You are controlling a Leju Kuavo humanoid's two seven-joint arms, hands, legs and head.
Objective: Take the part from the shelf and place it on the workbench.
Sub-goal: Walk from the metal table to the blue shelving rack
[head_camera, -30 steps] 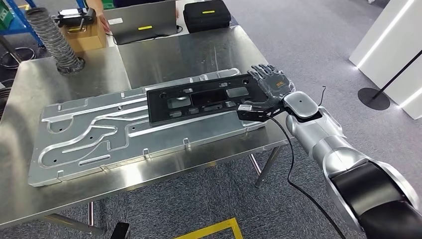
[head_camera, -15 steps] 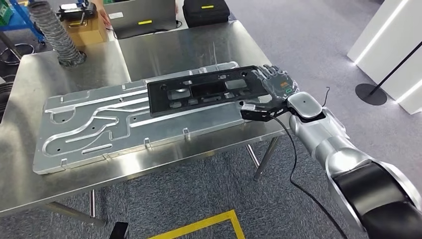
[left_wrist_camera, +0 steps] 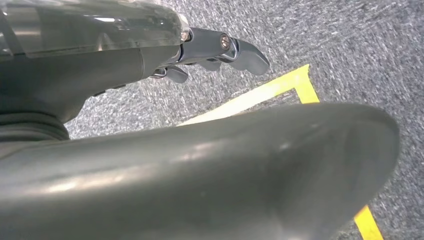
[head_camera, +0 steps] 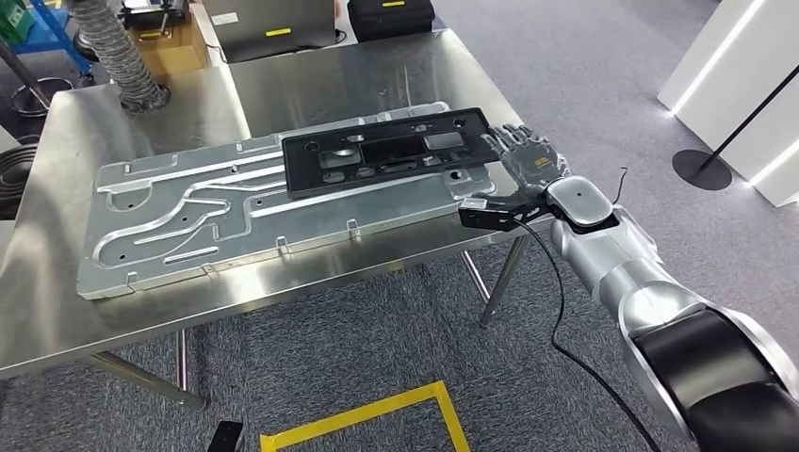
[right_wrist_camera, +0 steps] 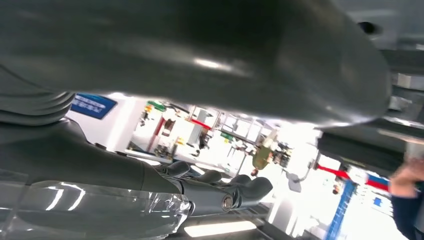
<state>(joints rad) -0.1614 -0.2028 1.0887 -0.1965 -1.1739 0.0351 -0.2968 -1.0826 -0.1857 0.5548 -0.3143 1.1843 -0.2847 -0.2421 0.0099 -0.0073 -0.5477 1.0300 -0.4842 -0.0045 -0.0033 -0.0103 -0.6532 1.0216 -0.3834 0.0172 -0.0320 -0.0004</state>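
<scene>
The black part is laid on the grey plate, centre frame, on the table. Its right end is touched by the right hand, fingers spread, nothing gripped. The left hand is seen above carpet, open and empty.

**Workbench surface**

Steel workbench on grey carpet. Large grooved aluminium plate lies flat across it. Ribbed hose, cardboard box and laptop sit at far edge.

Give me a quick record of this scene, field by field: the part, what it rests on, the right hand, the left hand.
part: long black plastic panel with cut-outs
support: lies on the grooved aluminium plate, which sits on the steel workbench
right hand: right hand at the panel's near end, fingers spread; nothing gripped
left hand: left hand hangs over grey carpet, fingers open, holding nothing
</scene>
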